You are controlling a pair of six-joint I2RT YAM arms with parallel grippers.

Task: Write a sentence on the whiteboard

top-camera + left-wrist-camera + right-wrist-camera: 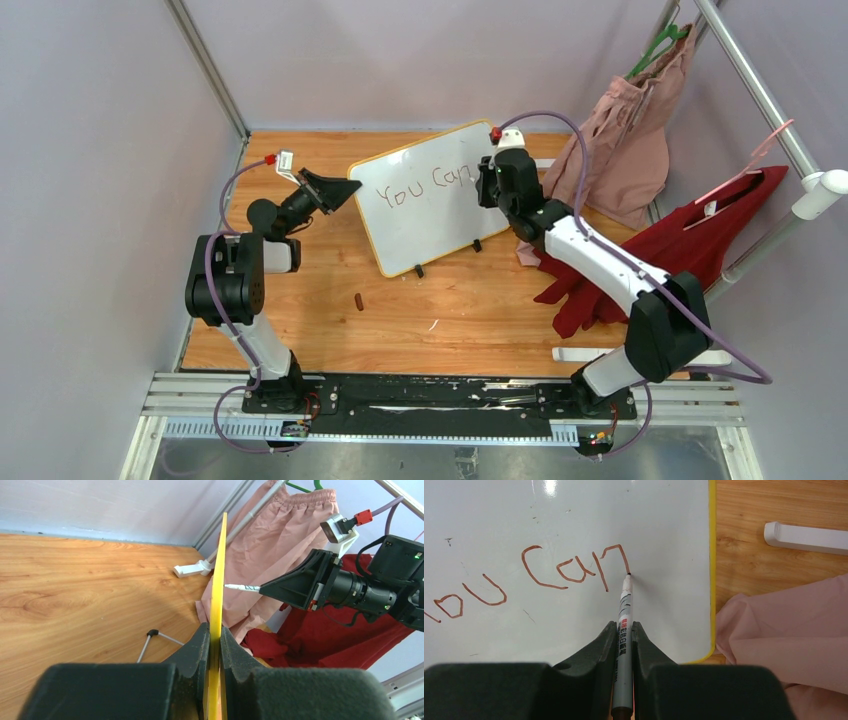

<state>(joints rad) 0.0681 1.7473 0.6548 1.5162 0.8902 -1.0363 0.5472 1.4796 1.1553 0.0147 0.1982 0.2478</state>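
Clamping marker (625, 600) in right gripper (624, 626) and whiteboard (664, 540) in left gripper (214, 632), we judged the sentence (569, 575) unfinished: "You Can" lay just ahead of the right gripper, blank beneath.

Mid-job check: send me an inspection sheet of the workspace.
Surface: wooden tabletop, scuffed.
Job's things: yellow-framed white whiteboard standing; reddish-brown words "You Can" written; thin grey marker tip on board.
Clutter: small brown piece, white plastic bar, pink garment, red garment.
Grippers: left gripper shut on whiteboard edge; right gripper shut on marker.
Cables: purple cables along arms.
Surroundings: grey walls, metal rail.
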